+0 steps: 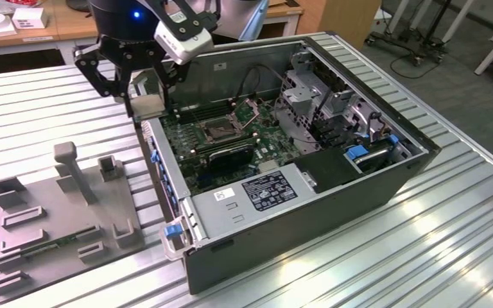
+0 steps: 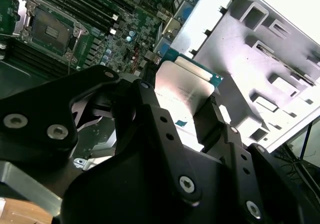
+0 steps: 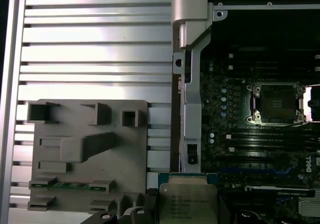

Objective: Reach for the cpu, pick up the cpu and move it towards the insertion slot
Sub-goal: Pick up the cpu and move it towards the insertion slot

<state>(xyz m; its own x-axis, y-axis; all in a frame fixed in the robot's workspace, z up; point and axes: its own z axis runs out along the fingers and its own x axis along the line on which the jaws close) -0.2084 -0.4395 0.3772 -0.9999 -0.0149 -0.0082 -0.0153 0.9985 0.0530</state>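
While the black two-finger gripper is carrying the small square silvery-grey cpu clear of the table, the risk is lying in a slip or a knock.

Going largest to smallest: the open dark computer case is presenting a metal side wall just beside the load, so a low pass is risking a strike; the grey moulded parts tray is sitting apart on the slatted aluminium table; the silvery-framed square insertion slot is waiting uncovered, so a tilted cpu, pinched only at its edges by fingers closed on it, is risking a misaligned arrival.
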